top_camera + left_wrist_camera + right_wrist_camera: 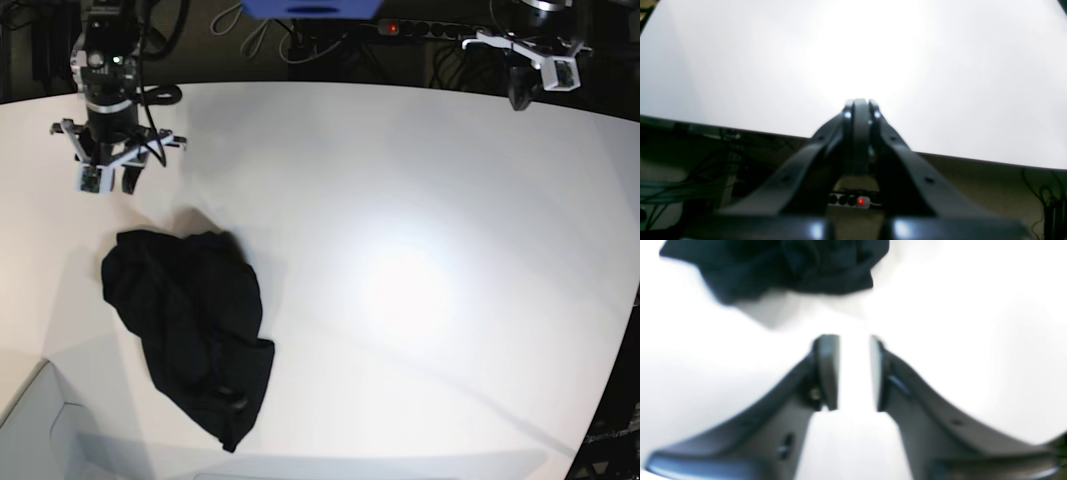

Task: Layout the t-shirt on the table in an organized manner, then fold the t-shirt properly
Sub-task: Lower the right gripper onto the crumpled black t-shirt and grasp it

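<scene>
- Shirt (190, 335) lies crumpled on the bench (420, 250), toward its left side in the base view.
- Right gripper (854, 373) hovers near it, fingers spread, empty.
- Left gripper (860, 110) at the far edge, fingers pressed together.

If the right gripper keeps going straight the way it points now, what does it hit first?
Likely the bare table just short of the t-shirt. The right gripper is open and angled toward the crumpled cloth, though blur leaves depth unclear.

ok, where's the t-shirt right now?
Base view: the t-shirt lies crumpled on the table at lower left, just in front of the open right gripper, untouched.
</scene>
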Controlling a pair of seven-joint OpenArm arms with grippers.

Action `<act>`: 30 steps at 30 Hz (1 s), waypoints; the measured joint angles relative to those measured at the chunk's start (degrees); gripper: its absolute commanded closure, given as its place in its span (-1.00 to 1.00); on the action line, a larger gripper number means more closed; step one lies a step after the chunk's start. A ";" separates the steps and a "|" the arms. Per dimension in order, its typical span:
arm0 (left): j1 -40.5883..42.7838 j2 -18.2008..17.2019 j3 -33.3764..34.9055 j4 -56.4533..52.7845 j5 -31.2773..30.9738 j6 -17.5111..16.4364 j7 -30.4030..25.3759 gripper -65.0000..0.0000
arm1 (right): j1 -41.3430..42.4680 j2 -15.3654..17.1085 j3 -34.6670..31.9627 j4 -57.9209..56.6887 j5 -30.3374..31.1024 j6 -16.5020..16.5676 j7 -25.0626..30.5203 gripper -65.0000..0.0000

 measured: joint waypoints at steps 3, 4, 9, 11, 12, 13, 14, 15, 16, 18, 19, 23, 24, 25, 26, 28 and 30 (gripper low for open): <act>-0.20 -0.07 -0.55 0.00 0.00 0.00 -0.02 1.00 | 3.80 0.15 -0.04 0.00 0.09 -0.02 -1.75 0.06; -0.66 -0.04 -0.48 0.00 -0.02 0.04 0.00 1.00 | 4.70 0.61 -0.15 0.02 0.17 0.02 -1.92 0.00; -4.22 -0.02 -0.22 0.46 0.00 0.04 4.63 0.99 | 9.22 3.69 -4.94 -0.46 0.15 0.00 -5.90 -0.08; -5.55 0.11 -0.22 0.94 -0.09 0.00 9.53 0.92 | 11.23 4.61 -6.60 -2.25 0.13 0.02 -6.34 -0.08; -6.40 0.17 -0.24 1.09 -0.04 0.00 11.56 0.83 | 12.02 4.66 -7.06 -3.23 0.13 0.00 -6.27 -0.08; -7.74 0.09 -0.26 1.09 -0.07 -0.02 13.73 0.70 | 12.96 4.76 -7.58 -4.59 -0.02 0.00 -6.36 -0.08; -9.01 0.11 -0.28 1.27 -0.02 0.02 15.19 0.57 | 13.81 4.94 -7.98 -5.92 0.11 0.02 -6.49 -0.08; -9.53 0.11 -0.26 1.86 -0.02 0.00 16.20 0.46 | 14.45 4.92 -8.04 -6.95 0.15 0.02 -6.36 -0.08; -9.66 0.09 -0.22 2.32 -0.04 -0.07 16.55 0.39 | 15.10 4.94 -7.96 -7.87 0.11 0.00 -6.32 -0.08; -10.01 0.13 -0.17 2.21 -0.17 -0.22 17.66 0.37 | 16.85 5.01 -7.74 -9.53 -0.07 0.00 -6.29 -0.08; -10.21 0.11 -0.17 2.10 -0.20 -0.24 18.01 0.37 | 17.49 5.14 -7.74 -10.21 -0.04 0.00 -6.19 -0.08; -11.41 0.09 -0.17 2.16 -0.17 -0.26 17.09 0.37 | 19.69 6.47 -8.00 -13.49 -0.02 0.00 -5.86 -0.08; -11.45 0.11 -0.26 2.14 -0.20 -0.26 17.27 0.37 | 20.22 6.49 -7.98 -14.51 -0.26 0.00 -6.03 -0.08; -11.85 0.13 -0.26 2.14 -0.20 -0.26 18.12 0.37 | 20.83 6.51 -7.98 -15.78 -0.33 0.00 -5.90 -0.07; -12.31 0.17 -0.26 2.01 -0.20 -0.26 18.40 0.37 | 21.35 6.49 -8.00 -17.09 -0.17 0.00 -5.84 -0.05; -13.44 0.24 -0.26 2.01 -0.17 -0.26 17.90 0.37 | 22.36 6.49 -8.04 -19.15 0.02 0.04 -6.43 0.17; -13.64 0.09 -0.28 2.05 -0.20 -0.26 17.75 0.37 | 22.62 6.49 -8.04 -19.34 -0.04 0.00 -6.16 0.63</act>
